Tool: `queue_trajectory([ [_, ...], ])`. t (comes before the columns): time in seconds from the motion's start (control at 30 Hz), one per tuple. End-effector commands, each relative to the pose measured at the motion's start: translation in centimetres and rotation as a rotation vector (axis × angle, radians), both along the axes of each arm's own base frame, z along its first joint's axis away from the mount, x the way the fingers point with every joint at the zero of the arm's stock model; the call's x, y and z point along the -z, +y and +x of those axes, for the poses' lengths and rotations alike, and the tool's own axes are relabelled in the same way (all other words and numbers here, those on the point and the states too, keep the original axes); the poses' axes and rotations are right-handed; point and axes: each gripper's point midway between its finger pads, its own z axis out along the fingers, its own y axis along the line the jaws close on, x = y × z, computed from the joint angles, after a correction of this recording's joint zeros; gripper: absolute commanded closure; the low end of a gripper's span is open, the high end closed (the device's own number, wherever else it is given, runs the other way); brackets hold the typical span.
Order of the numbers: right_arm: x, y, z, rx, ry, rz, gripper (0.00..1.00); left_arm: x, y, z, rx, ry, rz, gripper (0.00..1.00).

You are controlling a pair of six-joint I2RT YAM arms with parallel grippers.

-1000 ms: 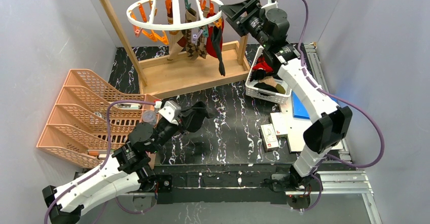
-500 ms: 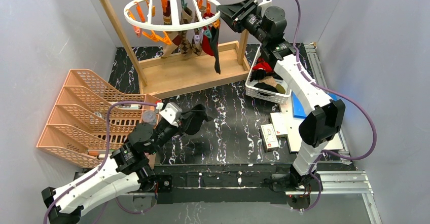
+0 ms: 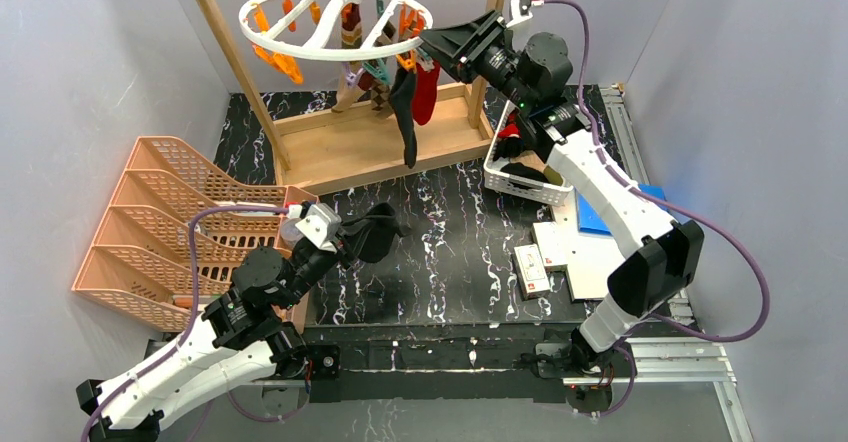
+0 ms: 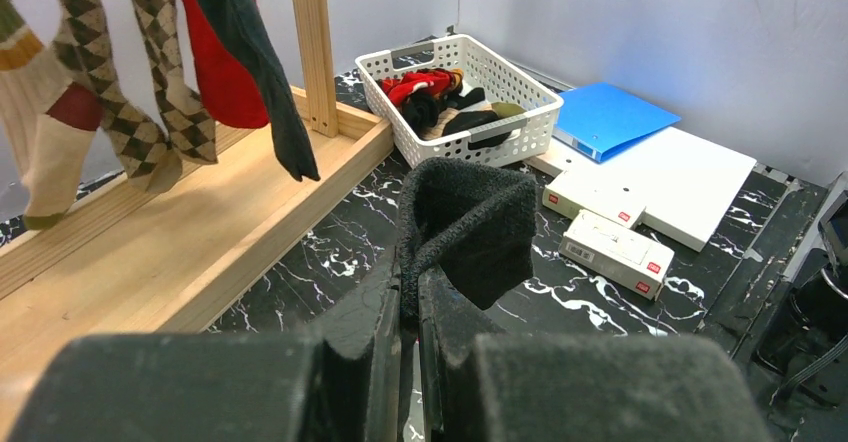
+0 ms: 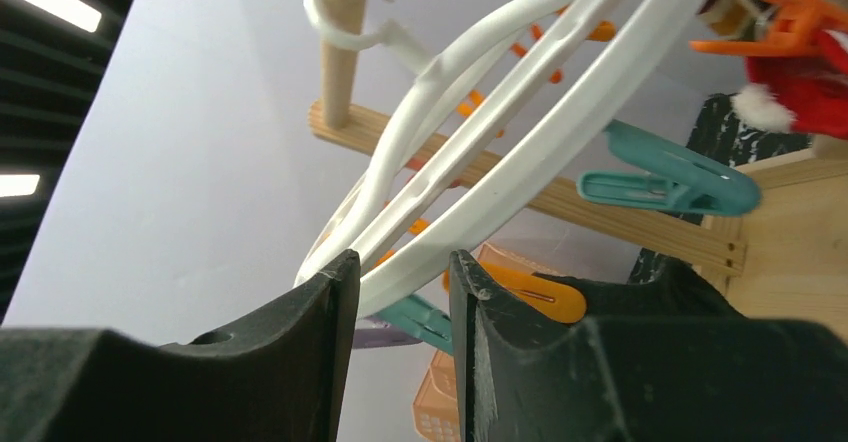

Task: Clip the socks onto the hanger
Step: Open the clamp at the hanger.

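Hanger (image 5: 530,152) hangs tilted from the wooden frame (image 4: 310,42), several socks (image 4: 150,112) clipped on; right jaws are part open at its white rim. Left jaws grip a black sock (image 4: 465,227) above the table (image 4: 330,252).

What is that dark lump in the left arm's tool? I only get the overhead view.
Observer: A black sock, pinched in the shut left tool; its free end flops over.
Operator: Is the other tool touching the ring?
Observer: Yes. Its wrist camera shows the white rim of the hanger against the part-open fingers of the right tool.
Operator: The arm partly hides the basket. Anything in it?
Observer: The left wrist view shows red and black socks heaped inside the basket.
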Motion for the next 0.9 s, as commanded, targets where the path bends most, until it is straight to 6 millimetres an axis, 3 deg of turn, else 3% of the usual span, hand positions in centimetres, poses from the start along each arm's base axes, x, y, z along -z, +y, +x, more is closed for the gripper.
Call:
queue_trajectory([
  [0.0,-4.6,-0.3,-3.4,-0.016,-0.118,0.058,0.55,-1.1,0.3,-0.2,-0.003,-0.012,-0.023,1.0],
  [0.53,-3.2,4.9,-6.2,-0.095,-0.098,0.056,0.56,-1.0,0.2,0.4,-0.016,-0.055,0.041,1.0],
  [0.87,-3.9,4.4,-6.8,-0.08,-0.135,0.022,0.42,-1.2,-0.3,0.7,-0.016,-0.061,0.046,1.0],
])
